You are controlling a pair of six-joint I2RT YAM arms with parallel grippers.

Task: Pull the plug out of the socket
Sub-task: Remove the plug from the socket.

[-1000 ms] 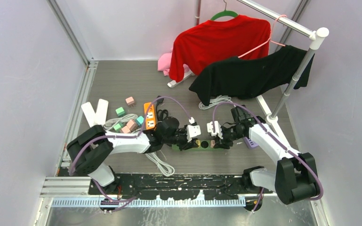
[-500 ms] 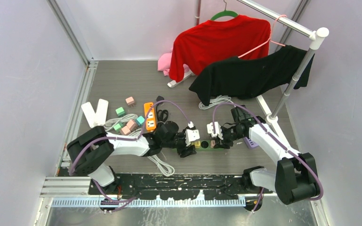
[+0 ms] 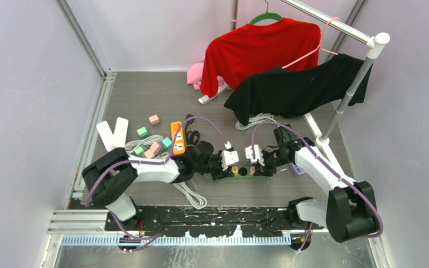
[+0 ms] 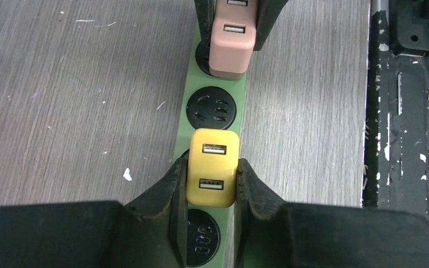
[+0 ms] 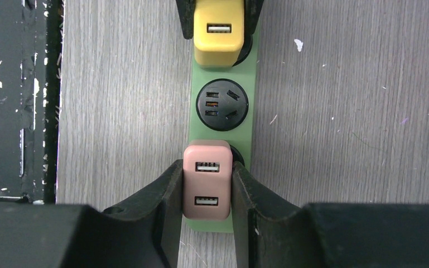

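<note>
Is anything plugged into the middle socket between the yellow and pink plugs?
No, the middle socket between the yellow plug and the pink plug shows only its bare holes.

Your grey desk (image 3: 145,95) carries a green power strip (image 5: 196,134) between left claw (image 4: 212,173) and right claw (image 5: 207,173), an orange strip (image 3: 177,138) beyond the left.

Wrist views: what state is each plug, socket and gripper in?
yellow plug: over its socket on the green strip, clamped.
pink plug: over its socket, clamped.
middle socket: empty.
left gripper: shut on yellow plug.
right gripper: shut on pink plug.
</note>
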